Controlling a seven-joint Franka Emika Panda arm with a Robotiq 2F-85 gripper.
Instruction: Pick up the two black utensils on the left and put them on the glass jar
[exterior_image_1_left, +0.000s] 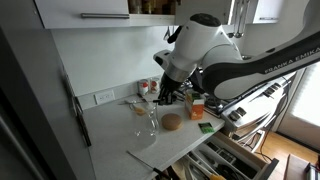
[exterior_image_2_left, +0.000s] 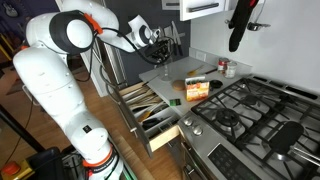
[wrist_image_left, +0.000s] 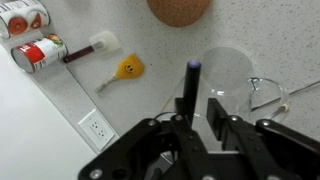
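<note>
My tool (wrist_image_left: 200, 108) is opening to let go of a black utensil (wrist_image_left: 191, 82). Its slim shaft runs out between the fingers, and its end lies just beside the rim of the glass jar (wrist_image_left: 232, 72) rather than over the mouth. The jar stands on the speckled surface (wrist_image_left: 270, 30), near a cork coaster (wrist_image_left: 180, 8) and well apart from the red-labelled tin cans (wrist_image_left: 40, 52). I cannot tell whether a second black utensil is also in the grip.

The main risk, as I judge it, is coming down off-centre. The utensil's end would then strike the rim and push or tip the light jar. The thin shaft could also pivot in my grip and miss the opening. If I am letting go too high, a long utensil dropping against one wall may topple the jar.
</note>
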